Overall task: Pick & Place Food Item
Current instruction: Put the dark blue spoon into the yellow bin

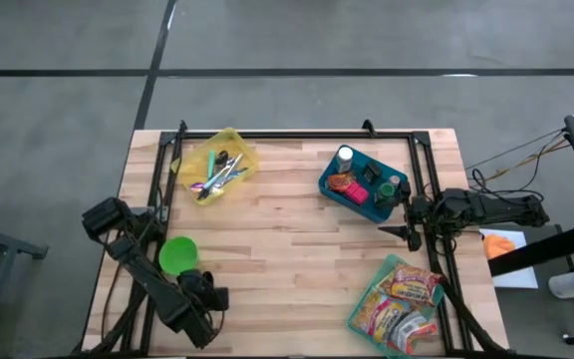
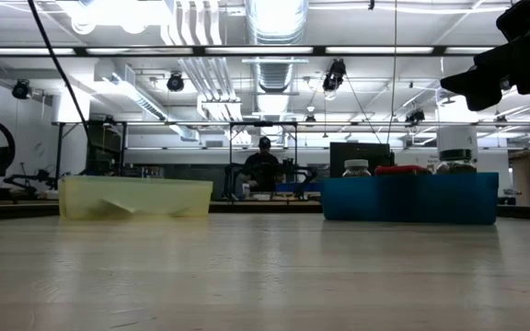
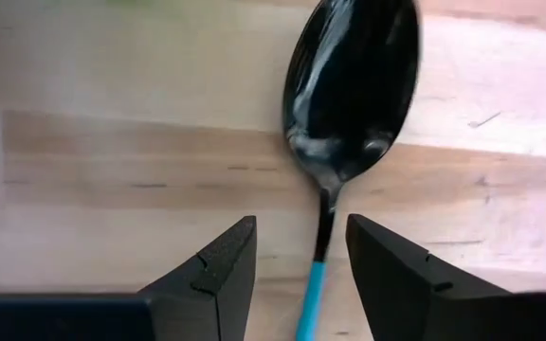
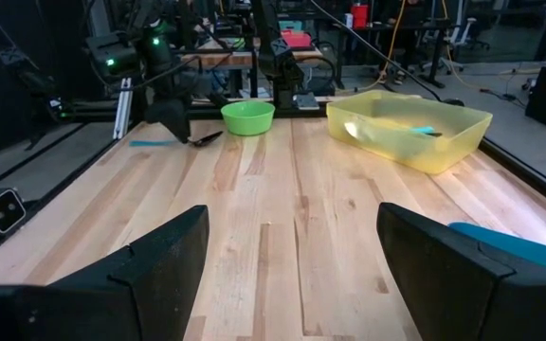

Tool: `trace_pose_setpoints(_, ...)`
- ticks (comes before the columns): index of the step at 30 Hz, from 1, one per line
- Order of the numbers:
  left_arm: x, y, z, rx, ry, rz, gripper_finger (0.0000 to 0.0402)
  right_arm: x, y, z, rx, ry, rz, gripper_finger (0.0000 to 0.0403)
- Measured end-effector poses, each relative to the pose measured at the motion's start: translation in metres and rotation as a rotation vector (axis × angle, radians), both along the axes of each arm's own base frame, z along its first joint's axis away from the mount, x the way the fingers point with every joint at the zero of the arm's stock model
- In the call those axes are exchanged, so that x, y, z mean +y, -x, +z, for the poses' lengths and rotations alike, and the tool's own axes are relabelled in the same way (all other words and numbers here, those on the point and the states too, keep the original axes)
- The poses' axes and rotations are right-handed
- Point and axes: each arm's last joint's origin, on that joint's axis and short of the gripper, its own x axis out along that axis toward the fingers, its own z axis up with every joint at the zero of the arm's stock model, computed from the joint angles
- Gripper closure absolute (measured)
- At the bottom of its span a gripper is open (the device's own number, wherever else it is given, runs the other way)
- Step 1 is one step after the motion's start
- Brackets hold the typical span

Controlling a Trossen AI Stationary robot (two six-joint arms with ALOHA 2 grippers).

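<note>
From above, the left claw (image 1: 205, 299) hangs low at the worktop's (image 1: 287, 239) near-left corner beside the green bowl (image 1: 177, 254), while the right claw (image 1: 407, 221), open and empty, waits by the blue bin (image 1: 362, 185) of food jars, snack packets (image 1: 399, 297) well apart. The left wrist view shows open fingers (image 3: 218, 275) astride the spoon (image 3: 349, 90) handle: lower squarely, close on the neck. The right wrist view shows bare boards, with the yellow bin (image 4: 408, 125) off to the side.

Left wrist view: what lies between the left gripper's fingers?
The spoon's thin handle runs between the open left gripper's fingers; bare wooden table around it.
</note>
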Motion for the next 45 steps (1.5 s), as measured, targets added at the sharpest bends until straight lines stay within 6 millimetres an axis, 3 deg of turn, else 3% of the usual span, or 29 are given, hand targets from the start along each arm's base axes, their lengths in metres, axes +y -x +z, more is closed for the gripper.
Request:
trace_pose_setpoints(34, 0.017, -0.009, -0.01, 0.047, 0.063, -0.072, 0.0237, 0.0, 0.0, 0.0, 0.0, 0.0, 0.0, 0.01)
trace_pose_setpoints(45, 0.017, -0.011, -0.011, 0.03, 0.067, -0.075, 0.0358, 0.0, 0.0, 0.0, 0.0, -0.001, 0.0, 0.01)
